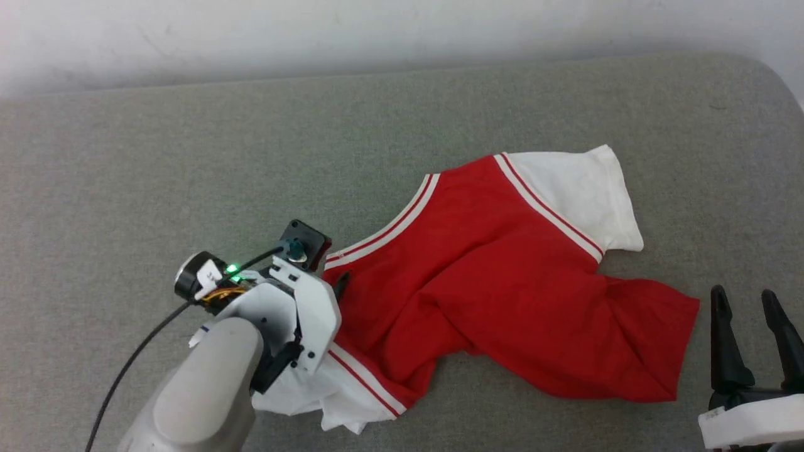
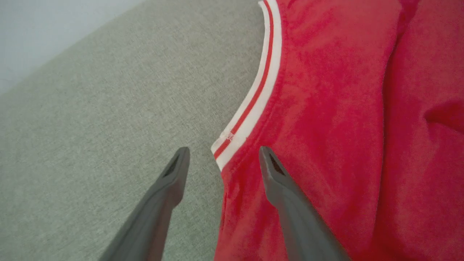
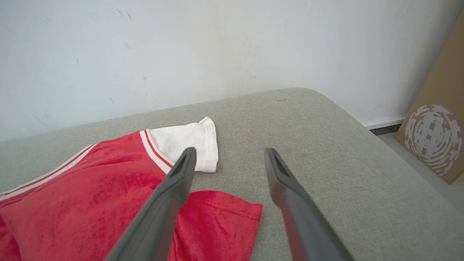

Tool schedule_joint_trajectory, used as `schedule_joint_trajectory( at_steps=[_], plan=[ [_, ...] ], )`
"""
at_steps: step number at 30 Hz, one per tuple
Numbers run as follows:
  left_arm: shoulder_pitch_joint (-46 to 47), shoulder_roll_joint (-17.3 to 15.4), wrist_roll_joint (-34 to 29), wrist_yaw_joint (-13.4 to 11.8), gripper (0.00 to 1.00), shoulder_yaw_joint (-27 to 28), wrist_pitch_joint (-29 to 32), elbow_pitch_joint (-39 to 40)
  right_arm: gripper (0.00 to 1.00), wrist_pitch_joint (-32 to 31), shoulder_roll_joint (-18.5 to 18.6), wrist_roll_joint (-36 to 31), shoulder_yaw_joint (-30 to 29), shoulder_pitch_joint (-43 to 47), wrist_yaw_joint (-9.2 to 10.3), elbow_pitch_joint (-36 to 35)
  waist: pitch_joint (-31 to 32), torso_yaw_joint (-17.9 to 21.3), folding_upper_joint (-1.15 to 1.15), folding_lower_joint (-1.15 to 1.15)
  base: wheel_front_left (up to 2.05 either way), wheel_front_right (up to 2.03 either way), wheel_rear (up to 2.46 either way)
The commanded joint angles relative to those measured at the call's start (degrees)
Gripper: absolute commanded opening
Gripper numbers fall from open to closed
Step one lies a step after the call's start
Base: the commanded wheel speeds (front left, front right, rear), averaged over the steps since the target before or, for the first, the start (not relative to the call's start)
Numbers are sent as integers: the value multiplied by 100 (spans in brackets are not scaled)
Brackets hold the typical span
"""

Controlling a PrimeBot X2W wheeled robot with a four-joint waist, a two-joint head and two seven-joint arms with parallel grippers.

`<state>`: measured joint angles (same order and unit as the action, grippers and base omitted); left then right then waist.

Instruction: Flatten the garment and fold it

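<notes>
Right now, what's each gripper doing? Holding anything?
Left gripper: open, holding nothing, jaws either side of the collar end of the shirt.
Right gripper: open, holding nothing, beside the shirt.

The garment is soft matt cloth. Its red body under the left gripper looks faintly napped, while the white sleeve just beyond the right gripper is smoother. The striped trim ahead of the left gripper is a finer knit band. The tabletop wears coarse grey woven cloth. The fingers look like dull, smooth dark plastic, and the left wrist housing like smooth white plastic. Far right of the right gripper is brown cardboard.
</notes>
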<state>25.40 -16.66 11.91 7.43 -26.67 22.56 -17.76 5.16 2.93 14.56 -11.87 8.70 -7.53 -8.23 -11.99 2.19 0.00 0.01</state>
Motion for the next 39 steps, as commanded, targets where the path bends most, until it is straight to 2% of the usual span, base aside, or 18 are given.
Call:
schedule_joint_trajectory(
  at_steps=[1,5,6,7,8,13,17,20,26,30,31,33,34,39],
  plan=[
    [119,-45,52,4,100,-30,74,-105,100,29,-5,24,2,-73,4,-2,-160,93,0,-1,0,0,0],
    [241,-163,302,4,100,-435,597,-588,100,36,-5,34,-26,-117,4,-19,-287,154,0,-1,0,0,0],
    [246,-156,476,5,86,-551,703,-652,100,37,-5,34,-41,-127,4,-23,-305,160,0,-1,0,0,0],
    [258,-160,661,5,35,-687,780,-661,100,37,-5,37,-59,-135,4,-25,-321,162,0,-1,0,0,0],
    [290,-195,805,5,0,-827,816,-627,100,39,-5,40,-79,-142,4,-25,-333,159,0,-1,0,0,0],
    [669,-454,1115,5,0,-933,568,-369,100,46,-5,54,-165,-194,4,-27,-417,99,0,-1,0,0,0],
    [1246,-690,1002,5,0,-768,218,-105,100,67,-5,87,-143,-282,4,-60,-587,81,0,-1,0,0,0],
    [1783,-1017,833,5,0,-709,9,42,100,87,-5,89,-71,-371,4,-102,-813,151,0,-1,0,0,0],
    [2611,-1637,751,5,0,-601,-215,-47,100,171,-5,89,-58,-563,4,-134,-1353,374,0,-1,0,0,0],
    [2823,-1697,904,5,0,-523,-419,-400,100,250,-5,109,-15,-662,4,-99,-1682,455,0,-1,0,0,0],
    [2829,-1670,986,5,4,-496,-431,-504,100,271,-5,115,-5,-685,4,-88,-1744,458,0,-1,0,0,0],
    [2839,-1611,1087,5,56,-467,-516,-654,100,309,-5,122,5,-731,4,-69,-1845,435,0,-1,0,0,0],
    [2831,-1553,1166,5,100,-439,-578,-717,100,322,-5,116,5,-753,4,-54,-1874,405,0,-1,0,0,0],
    [2806,-1351,1529,-4,100,-217,-900,-916,100,310,-5,35,26,-850,4,48,-1755,169,0,-1,0,0,0]
  ],
)
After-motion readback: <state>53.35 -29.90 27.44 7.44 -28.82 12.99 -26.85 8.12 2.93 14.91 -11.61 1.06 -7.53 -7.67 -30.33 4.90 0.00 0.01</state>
